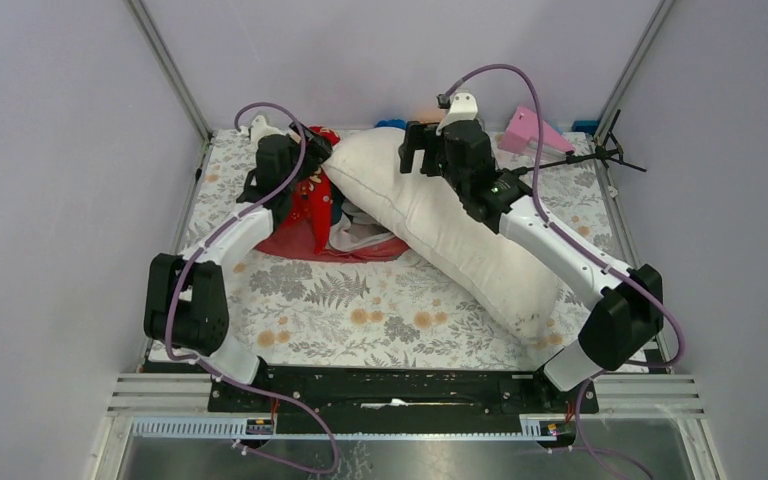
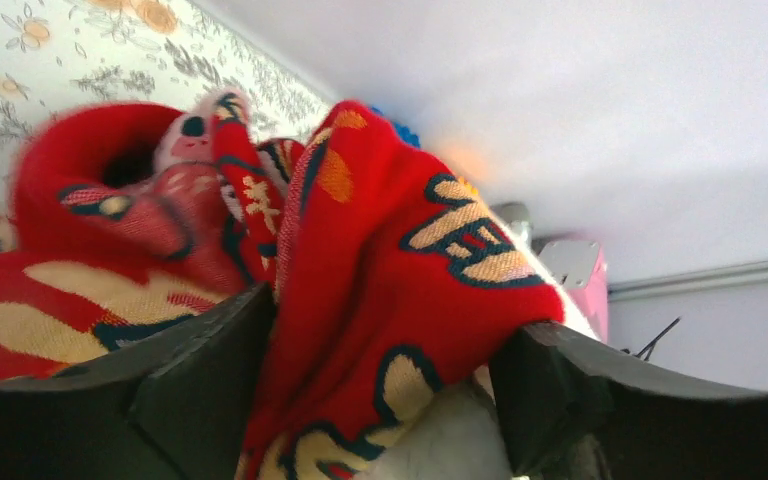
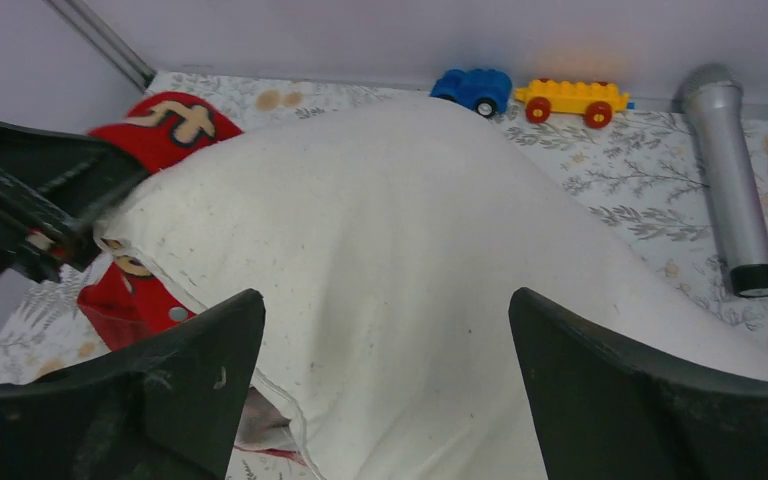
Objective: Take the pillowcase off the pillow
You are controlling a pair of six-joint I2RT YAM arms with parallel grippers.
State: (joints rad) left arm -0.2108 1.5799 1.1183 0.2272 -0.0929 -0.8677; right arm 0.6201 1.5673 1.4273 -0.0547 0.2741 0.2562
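Note:
The white pillow (image 1: 460, 240) lies diagonally across the table, its far corner raised. The red pillowcase (image 1: 305, 215) is bunched at the left and still covers only that far corner. My left gripper (image 1: 312, 150) is at that corner. In the left wrist view its jaws stand wide apart (image 2: 385, 390), with red pillowcase (image 2: 390, 260) and a bit of white pillow filling the gap. My right gripper (image 1: 418, 150) hovers open just over the pillow's upper part (image 3: 390, 220), its jaws (image 3: 380, 380) wide to either side. The red fabric (image 3: 165, 125) shows beside the left gripper.
A grey floral cloth (image 1: 360, 300) covers the table. At the back wall stand a blue toy car (image 3: 472, 88), a yellow toy wagon (image 3: 572, 98) and a silver microphone (image 3: 730, 170). A pink object (image 1: 535, 130) and a black stand (image 1: 600, 155) are at back right.

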